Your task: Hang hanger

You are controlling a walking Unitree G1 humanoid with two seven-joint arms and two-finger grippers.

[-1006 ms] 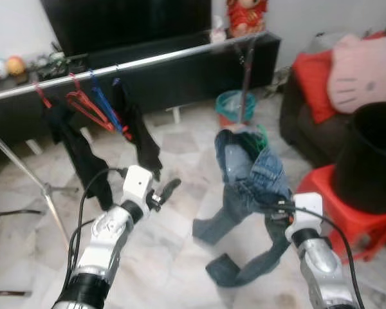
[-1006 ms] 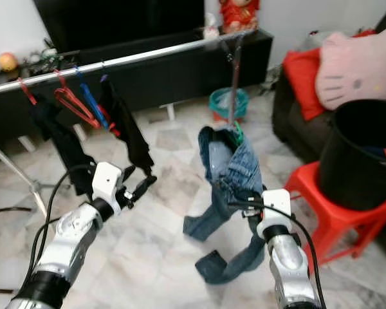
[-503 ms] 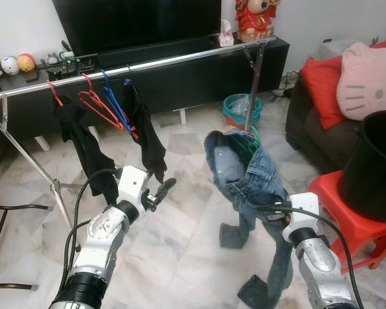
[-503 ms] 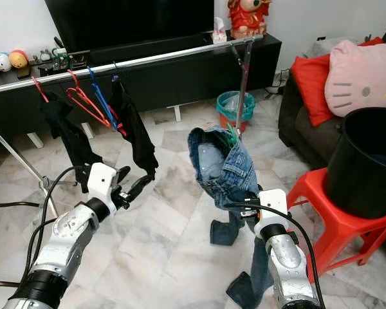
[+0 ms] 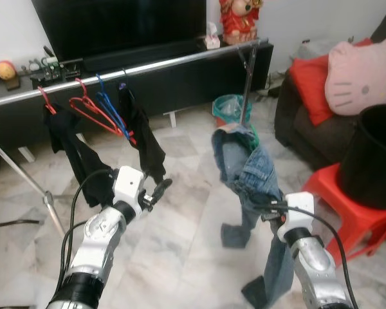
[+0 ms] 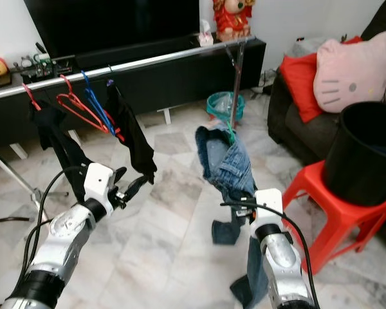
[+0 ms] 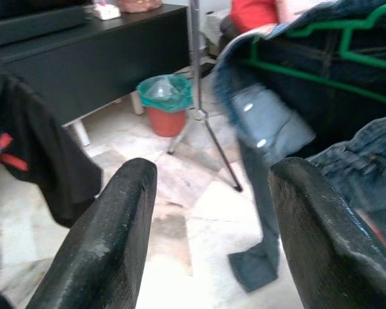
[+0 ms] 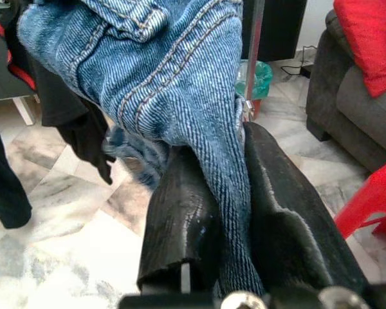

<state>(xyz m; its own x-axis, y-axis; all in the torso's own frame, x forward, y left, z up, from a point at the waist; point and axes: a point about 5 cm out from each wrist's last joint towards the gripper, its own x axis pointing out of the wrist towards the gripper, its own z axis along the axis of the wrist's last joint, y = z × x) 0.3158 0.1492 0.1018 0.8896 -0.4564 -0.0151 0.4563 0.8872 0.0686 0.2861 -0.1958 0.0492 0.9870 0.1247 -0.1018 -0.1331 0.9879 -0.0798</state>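
Blue jeans (image 5: 244, 170) hang on a green hanger (image 7: 321, 45) in front of me, legs trailing to the floor. My right gripper (image 8: 235, 154) is shut on the denim just below the waist, the cloth pinched between its two fingers (image 8: 180, 212). My left gripper (image 5: 157, 190) is open and holds nothing, raised to the left of the jeans near a black garment (image 5: 145, 138). The silver rail (image 5: 180, 59) runs across behind, carrying red hangers (image 5: 90, 112), a blue hanger (image 5: 109, 106) and black clothes.
The rack's upright pole (image 5: 246, 84) stands behind the jeans, with a teal bin (image 5: 230, 106) beyond. A black bucket (image 5: 373, 154) sits on a red stool (image 5: 347, 206) at right, beside a dark sofa (image 5: 309, 122) with cushions. A black TV cabinet (image 5: 180, 80) lies behind the rail.
The camera has shifted. The jeans, their legs bent on the floor a second ago, now hang straighter from my right gripper. My left gripper stays open in much the same pose.
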